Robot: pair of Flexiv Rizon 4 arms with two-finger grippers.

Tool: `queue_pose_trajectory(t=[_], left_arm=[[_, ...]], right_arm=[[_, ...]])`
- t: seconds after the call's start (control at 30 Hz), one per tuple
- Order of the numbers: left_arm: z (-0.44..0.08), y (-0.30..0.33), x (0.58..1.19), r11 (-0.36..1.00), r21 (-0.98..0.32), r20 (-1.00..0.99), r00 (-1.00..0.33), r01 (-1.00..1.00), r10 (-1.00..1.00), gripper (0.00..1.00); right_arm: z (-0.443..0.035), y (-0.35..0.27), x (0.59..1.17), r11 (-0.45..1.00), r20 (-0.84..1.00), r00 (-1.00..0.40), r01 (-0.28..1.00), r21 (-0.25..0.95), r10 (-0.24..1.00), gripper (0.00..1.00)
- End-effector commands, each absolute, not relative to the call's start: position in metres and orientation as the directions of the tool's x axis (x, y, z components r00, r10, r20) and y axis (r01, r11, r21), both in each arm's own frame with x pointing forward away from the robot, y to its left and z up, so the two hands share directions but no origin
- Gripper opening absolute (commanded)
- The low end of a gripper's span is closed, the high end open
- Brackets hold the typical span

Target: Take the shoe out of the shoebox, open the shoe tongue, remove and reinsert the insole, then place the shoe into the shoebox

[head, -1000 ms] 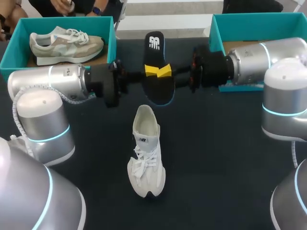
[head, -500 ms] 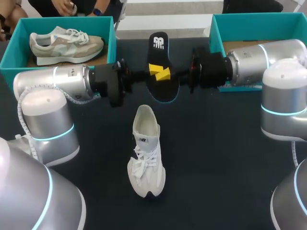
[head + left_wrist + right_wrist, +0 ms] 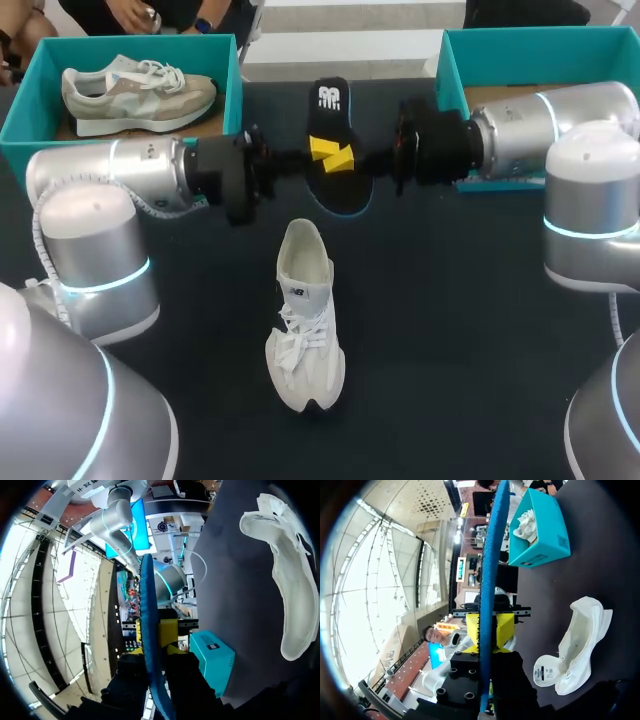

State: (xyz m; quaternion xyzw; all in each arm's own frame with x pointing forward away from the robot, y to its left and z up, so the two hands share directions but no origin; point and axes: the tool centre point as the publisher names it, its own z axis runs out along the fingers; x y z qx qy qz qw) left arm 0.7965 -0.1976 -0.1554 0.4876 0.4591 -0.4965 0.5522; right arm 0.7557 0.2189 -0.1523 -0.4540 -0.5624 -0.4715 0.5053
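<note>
- Two grippers share one load: the left gripper [image 3: 322, 148] and the right gripper [image 3: 345, 158] come in from opposite sides and are both clamped on the insole [image 3: 335, 150] at about mid-length, yellow tips pressed to its faces; neither holds anything else.
- The insole hangs in the air above the table [image 3: 470, 330], between the two shoeboxes and on the far side of the white shoe [image 3: 305, 320]; it touches neither the shoe nor the table.
- The relation your next move turns on: the shoe lies on your side of the insole and lower, its heel opening toward the insole and its toe toward you; the two long axes run roughly in line, so I judge the broad near end of the insole should lead down into the opening.
- Neither arm is nearer; both meet at the middle, so you would likely have to free one before the shoe can be steadied.
- The look of the insole: black on top with a white mark at its far end and a blue rim; from both wrist views it shows edge-on as a thin blue strip between the fingers, slightly bowed.
- The shoe stands upright on its sole, laces loose, mouth open and pale inside.
- The left shoebox [image 3: 30, 95] holds a tan shoe [image 3: 135, 90]; the right shoebox [image 3: 450, 60] sits behind your right arm.
</note>
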Motion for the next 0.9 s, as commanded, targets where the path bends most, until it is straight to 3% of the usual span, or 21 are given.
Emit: queue_pose_trajectory(t=[0.03, 0.27, 0.43, 0.63, 0.9], left_arm=[[-0.151, -0.187, 0.794, 0.040, 0.050, -0.995, 0.053, 0.998, -0.080, 1.00], [-0.149, -0.149, 0.807, 0.111, -0.088, -0.996, -0.086, 0.990, -0.025, 1.00], [-0.150, -0.117, 0.810, 0.159, -0.297, -0.950, -0.307, 0.942, 0.047, 1.00], [-0.164, -0.085, 0.814, 0.243, -0.617, -0.739, -0.657, 0.749, 0.151, 1.00], [-0.189, -0.063, 0.807, 0.364, -0.814, -0.431, -0.891, 0.452, 0.141, 1.00]], right_arm=[[-0.151, 0.221, 0.761, 0.136, 0.995, -0.082, 0.988, 0.074, 0.051, 0.00], [-0.158, 0.221, 0.775, 0.078, 0.985, -0.148, 0.987, 0.141, 0.091, 0.00], [-0.166, 0.223, 0.782, 0.005, 0.967, -0.243, 0.970, 0.243, 0.084, 0.00], [-0.166, 0.227, 0.789, -0.009, 0.898, -0.431, 0.901, 0.434, 0.090, 0.00], [-0.167, 0.235, 0.792, -0.019, 0.822, -0.556, 0.827, 0.562, 0.119, 0.00]])
